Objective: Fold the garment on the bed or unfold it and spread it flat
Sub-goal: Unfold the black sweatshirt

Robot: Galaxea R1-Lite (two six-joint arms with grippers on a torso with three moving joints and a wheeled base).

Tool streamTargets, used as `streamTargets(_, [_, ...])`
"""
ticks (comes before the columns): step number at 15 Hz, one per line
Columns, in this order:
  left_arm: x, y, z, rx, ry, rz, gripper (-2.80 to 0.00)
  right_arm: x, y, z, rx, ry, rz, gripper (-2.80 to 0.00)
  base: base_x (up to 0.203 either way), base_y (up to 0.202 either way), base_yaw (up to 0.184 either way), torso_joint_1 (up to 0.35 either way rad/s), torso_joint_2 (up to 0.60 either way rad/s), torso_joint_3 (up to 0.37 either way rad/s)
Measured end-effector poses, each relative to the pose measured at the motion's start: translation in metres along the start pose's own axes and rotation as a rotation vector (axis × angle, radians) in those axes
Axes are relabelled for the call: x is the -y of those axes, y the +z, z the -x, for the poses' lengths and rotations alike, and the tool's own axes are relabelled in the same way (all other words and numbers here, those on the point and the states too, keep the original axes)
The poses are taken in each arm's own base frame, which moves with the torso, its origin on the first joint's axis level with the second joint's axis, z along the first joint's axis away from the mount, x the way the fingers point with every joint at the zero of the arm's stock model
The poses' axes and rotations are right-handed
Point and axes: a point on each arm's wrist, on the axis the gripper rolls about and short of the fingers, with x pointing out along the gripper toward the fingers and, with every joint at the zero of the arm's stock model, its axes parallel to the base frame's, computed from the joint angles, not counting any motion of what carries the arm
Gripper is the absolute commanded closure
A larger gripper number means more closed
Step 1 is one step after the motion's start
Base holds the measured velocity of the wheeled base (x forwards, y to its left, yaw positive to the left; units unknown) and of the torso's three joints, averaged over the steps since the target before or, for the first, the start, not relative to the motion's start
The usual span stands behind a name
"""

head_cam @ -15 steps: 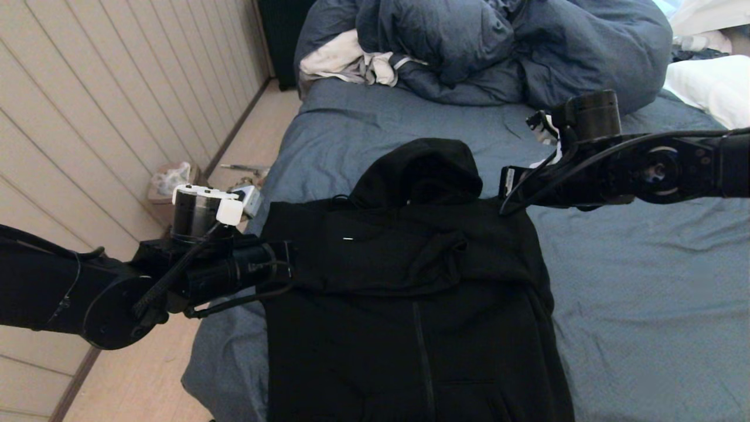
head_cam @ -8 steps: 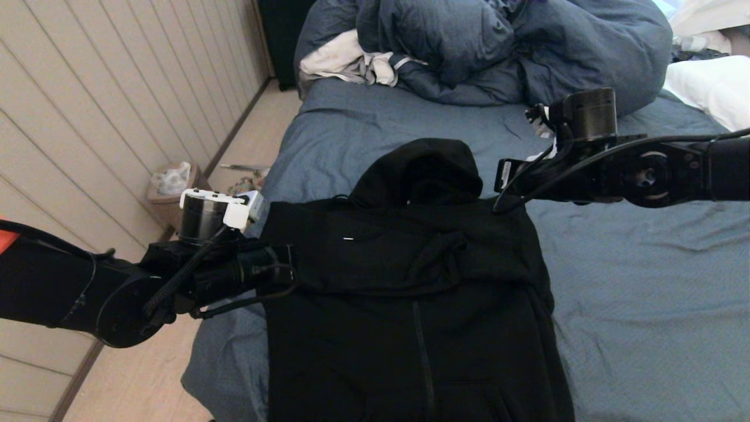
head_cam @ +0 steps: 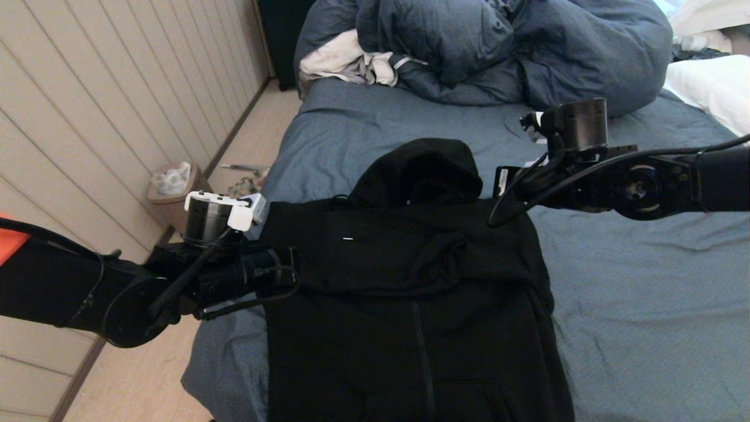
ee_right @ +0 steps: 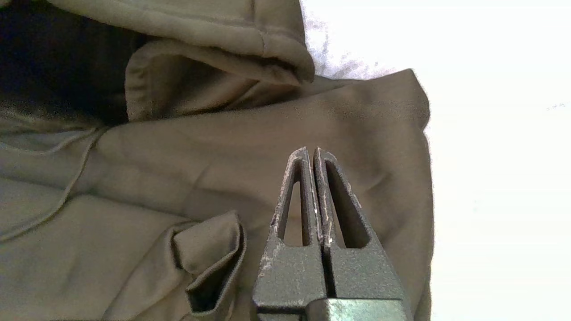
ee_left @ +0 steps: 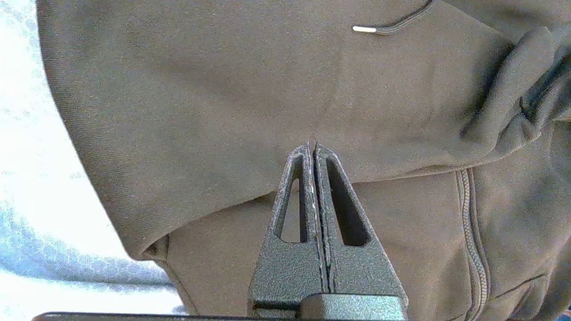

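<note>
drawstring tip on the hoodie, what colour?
White, on a dark cord: drawstring tip on the hoodie. Clearest in the left wrist view.

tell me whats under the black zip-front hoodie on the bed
The black zip-front hoodie lies on the bed's wrinkled blue-grey sheet, which shows around it. Anything beneath the fabric itself is covered.

Nothing readable is showing up anywhere here, honestly. No brand, label, number or sign is coming through in any of the three views.
</note>
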Motion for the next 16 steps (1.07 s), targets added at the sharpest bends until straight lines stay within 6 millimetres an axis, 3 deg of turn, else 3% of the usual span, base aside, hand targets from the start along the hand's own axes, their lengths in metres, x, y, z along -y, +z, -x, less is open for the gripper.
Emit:
streamTargets(5, [-0.003,0.001,0.004,-0.001,-0.010,0.013,0.00,-0.001,-0.002,0.000,-0.010,0.002,0.004,0.00,0.000,0.000,0.000,0.000,0.00,0.000])
streamTargets(10, [-0.008,-0.007,0.025,-0.024,-0.033,-0.124,0.00,-0.001,-0.001,0.005,-0.009,0.006,0.004,0.00,0.000,0.000,0.000,0.000,0.00,0.000])
streamTargets(16, [-0.021,-0.009,0.035,-0.026,0.007,-0.216,0.00,-0.001,-0.001,0.005,-0.010,0.007,0.005,0.00,0.000,0.000,0.000,0.000,0.00,0.000])
